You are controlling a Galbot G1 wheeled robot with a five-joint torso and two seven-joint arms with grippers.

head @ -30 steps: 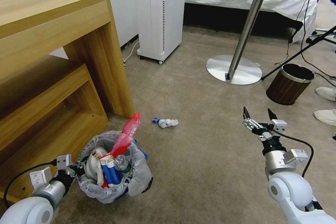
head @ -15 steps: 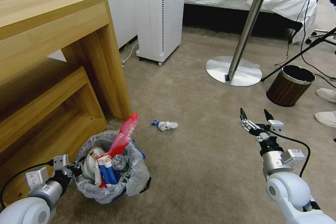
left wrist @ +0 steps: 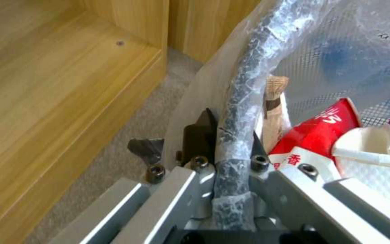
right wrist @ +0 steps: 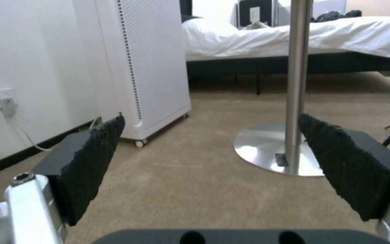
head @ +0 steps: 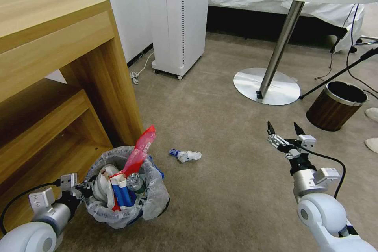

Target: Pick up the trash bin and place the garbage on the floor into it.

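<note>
Trash bin (head: 126,204) rim hides left gripper (head: 84,191) fingers.

Left arm is down low at the robot's left side, forearm reaching forward, wrist angled downward. The left gripper (head: 83,191) is pinched tight on the bag-wrapped rim of the trash bin (head: 155,201); in the left wrist view one dark finger (left wrist: 198,135) sits on the outside of the rim and the other on the inside, with the rim running straight up between them.

Right arm is out front on the robot's right, elbow low, forearm angled up and forward. The right gripper (head: 284,130) has its two black fingertips spread wide, pointing up and away, nothing between them. The right wrist view shows both rough black pads (right wrist: 93,159) well apart.
</note>
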